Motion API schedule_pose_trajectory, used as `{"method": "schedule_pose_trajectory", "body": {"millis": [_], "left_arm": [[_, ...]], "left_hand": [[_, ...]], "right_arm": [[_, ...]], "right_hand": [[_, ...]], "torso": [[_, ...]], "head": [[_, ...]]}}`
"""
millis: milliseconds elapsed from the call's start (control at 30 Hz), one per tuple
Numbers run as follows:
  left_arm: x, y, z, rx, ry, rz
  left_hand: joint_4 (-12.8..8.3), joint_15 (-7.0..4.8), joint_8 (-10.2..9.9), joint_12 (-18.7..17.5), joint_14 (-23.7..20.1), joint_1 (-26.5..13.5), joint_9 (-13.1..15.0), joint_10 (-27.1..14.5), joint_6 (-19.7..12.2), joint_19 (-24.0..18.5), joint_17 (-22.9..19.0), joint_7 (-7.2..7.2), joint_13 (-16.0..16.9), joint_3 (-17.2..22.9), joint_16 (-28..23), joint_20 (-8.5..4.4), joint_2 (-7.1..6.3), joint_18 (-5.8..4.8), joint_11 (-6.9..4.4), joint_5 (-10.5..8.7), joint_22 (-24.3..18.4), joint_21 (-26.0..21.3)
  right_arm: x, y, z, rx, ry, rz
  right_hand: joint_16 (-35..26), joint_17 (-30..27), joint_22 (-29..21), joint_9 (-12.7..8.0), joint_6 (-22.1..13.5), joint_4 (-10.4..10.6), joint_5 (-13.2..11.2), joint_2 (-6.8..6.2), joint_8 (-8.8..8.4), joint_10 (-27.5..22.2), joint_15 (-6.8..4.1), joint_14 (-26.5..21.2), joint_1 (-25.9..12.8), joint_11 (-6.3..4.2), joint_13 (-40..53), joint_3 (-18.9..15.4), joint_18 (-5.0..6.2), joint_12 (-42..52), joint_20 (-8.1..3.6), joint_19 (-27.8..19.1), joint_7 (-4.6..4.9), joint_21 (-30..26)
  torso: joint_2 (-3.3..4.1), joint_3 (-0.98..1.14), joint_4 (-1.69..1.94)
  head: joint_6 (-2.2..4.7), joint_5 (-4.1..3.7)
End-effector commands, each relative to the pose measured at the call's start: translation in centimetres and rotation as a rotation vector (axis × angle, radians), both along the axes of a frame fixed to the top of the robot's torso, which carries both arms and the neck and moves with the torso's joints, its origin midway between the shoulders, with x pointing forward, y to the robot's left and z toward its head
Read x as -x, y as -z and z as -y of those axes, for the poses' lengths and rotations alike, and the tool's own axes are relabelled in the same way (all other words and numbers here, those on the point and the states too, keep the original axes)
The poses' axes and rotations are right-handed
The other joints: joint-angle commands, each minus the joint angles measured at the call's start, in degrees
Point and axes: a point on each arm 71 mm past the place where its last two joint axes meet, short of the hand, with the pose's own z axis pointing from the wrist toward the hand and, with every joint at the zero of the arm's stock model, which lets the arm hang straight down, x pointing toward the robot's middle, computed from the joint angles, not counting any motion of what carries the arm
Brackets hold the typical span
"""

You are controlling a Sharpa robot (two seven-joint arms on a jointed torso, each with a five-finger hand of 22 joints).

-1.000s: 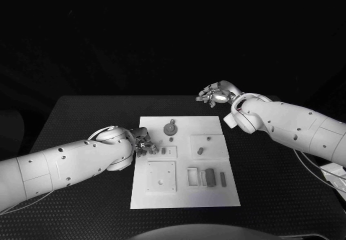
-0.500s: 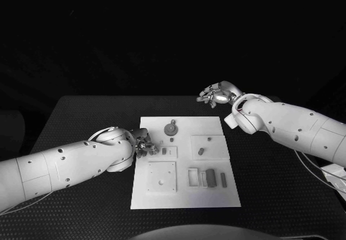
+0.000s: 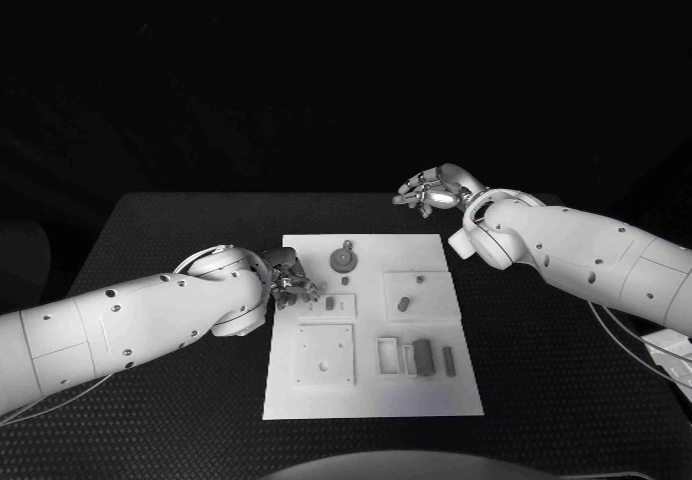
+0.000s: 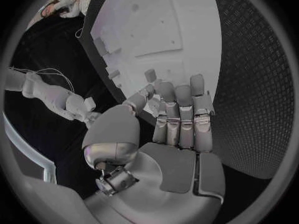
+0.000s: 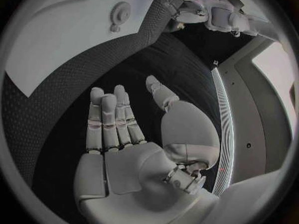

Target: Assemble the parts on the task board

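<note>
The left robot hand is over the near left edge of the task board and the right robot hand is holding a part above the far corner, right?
Not quite. The right robot hand holds nothing: the right wrist view shows its fingers straight and apart, palm bare. The left robot hand is at the task board's left edge, as you said.

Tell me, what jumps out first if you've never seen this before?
Probably the flat white rectangular task board in the middle of the black table, dotted with small grey parts, like the round toothed gear piece near its far end. Next, the two big white arms: the left hand hovers at the board's left edge, the right hand is raised beyond its far right corner.
</note>
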Motion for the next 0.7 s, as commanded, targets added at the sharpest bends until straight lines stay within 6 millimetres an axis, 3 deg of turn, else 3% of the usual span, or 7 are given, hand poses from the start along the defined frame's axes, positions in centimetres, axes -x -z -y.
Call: {"method": "schedule_pose_trajectory", "body": {"millis": [33,333,700], "left_arm": [[-0.1,0.1,0.0,0.019,0.001,-0.026],[-1.0,0.5,-1.1,0.007,0.011,-0.164],[-1.5,0.4,-0.9,0.008,0.011,-0.160]], "left_hand": [[-2.23,0.00,0.12,0.24,0.55,2.73,0.07,0.26,0.31,0.34,0.01,-0.02,-0.08,2.70,0.29,-0.07,2.11,-0.17,-0.17,0.12,1.28,0.11],[-2.17,0.12,-0.02,0.02,0.16,2.83,0.26,-0.06,-0.11,-0.09,-0.13,0.18,-0.22,3.00,0.08,0.08,2.48,-0.20,0.02,-1.11,1.27,0.18],[-2.30,0.13,-0.01,0.05,0.08,3.01,0.45,-0.13,-0.22,-0.19,-0.13,0.21,-0.21,3.04,0.13,0.09,2.55,-0.19,0.05,-1.14,1.30,0.25]], "right_arm": [[0.0,0.1,-0.1,-0.001,-0.016,-0.006],[0.0,0.1,-0.2,-0.001,-0.018,-0.006],[0.0,0.1,-0.3,-0.002,-0.018,-0.006]], "right_hand": [[0.10,-0.05,0.10,-0.10,-0.16,0.44,0.20,-0.03,-0.17,-0.35,-0.31,-0.12,-0.56,-0.11,-0.07,0.03,0.87,0.25,0.30,-0.09,0.43,-0.20],[0.10,-0.06,0.10,-0.11,-0.21,0.44,0.20,-0.02,-0.19,-0.35,-0.30,-0.12,-0.57,-0.11,-0.11,0.03,0.87,0.28,0.30,-0.09,0.44,-0.21],[0.11,-0.06,0.11,-0.13,-0.25,0.45,0.20,0.00,-0.21,-0.37,-0.30,-0.12,-0.58,-0.10,-0.16,0.03,0.87,0.31,0.30,-0.09,0.45,-0.21]], "torso": [[0.04,-0.01,-0.01],[0.03,-0.02,0.00],[0.05,0.01,-0.01]], "head": [[0.07,0.05],[0.07,0.10],[-0.28,0.10]]}}
